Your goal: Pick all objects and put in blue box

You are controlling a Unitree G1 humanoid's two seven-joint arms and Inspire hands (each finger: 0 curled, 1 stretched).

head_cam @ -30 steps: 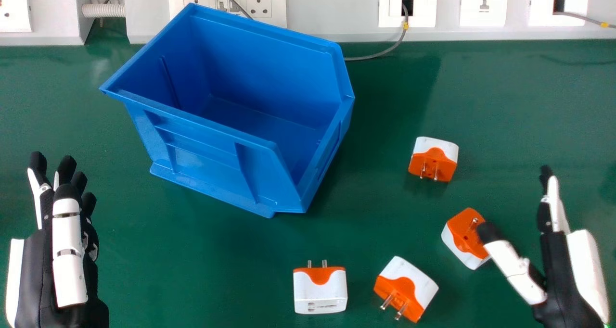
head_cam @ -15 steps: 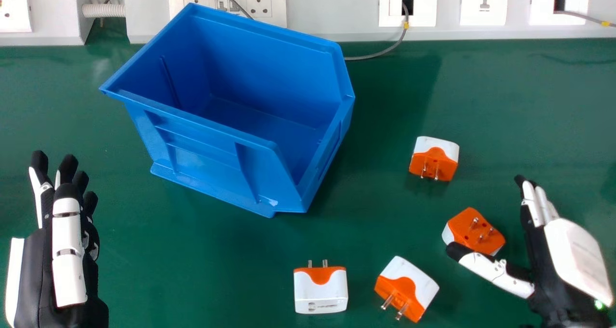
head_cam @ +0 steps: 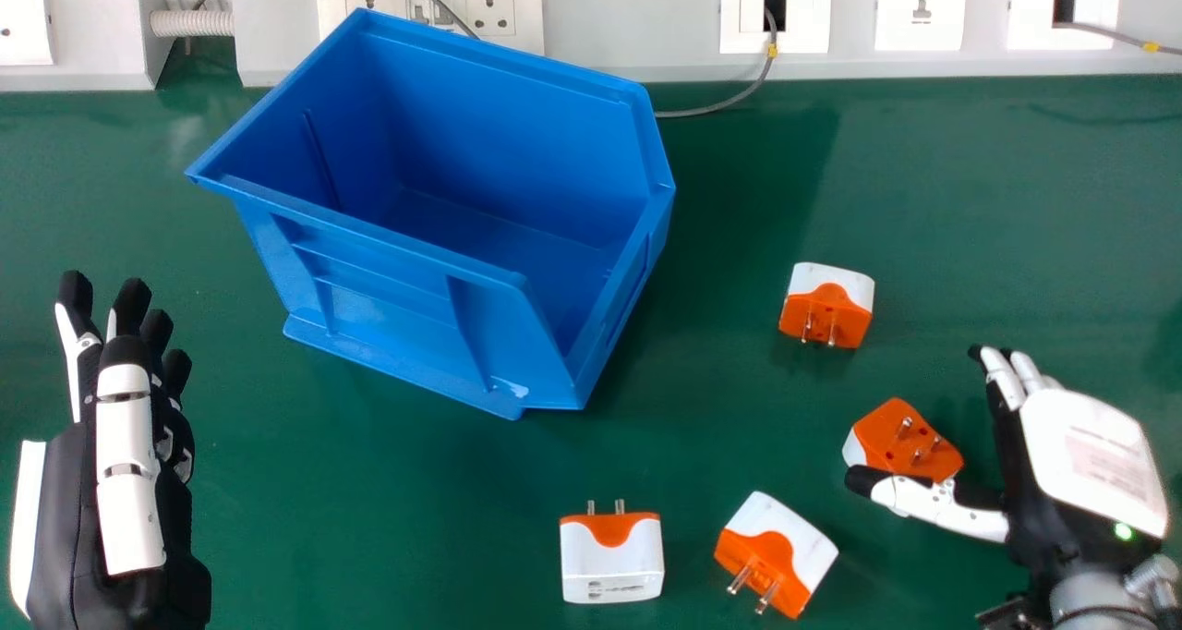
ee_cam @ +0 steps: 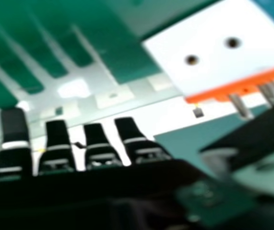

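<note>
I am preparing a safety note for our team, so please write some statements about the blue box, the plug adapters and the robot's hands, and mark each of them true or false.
1. The blue box stands on the green table. True.
2. All four adapters are in the box. False: the four adapters are on the table.
3. In the head view, the right hand's thumb partly covers one adapter. True.
4. The left hand is curled round an adapter. False: the left hand is open and empty.
5. The adapter farthest from the robot is all blue. False: that adapter is white and orange.
</note>
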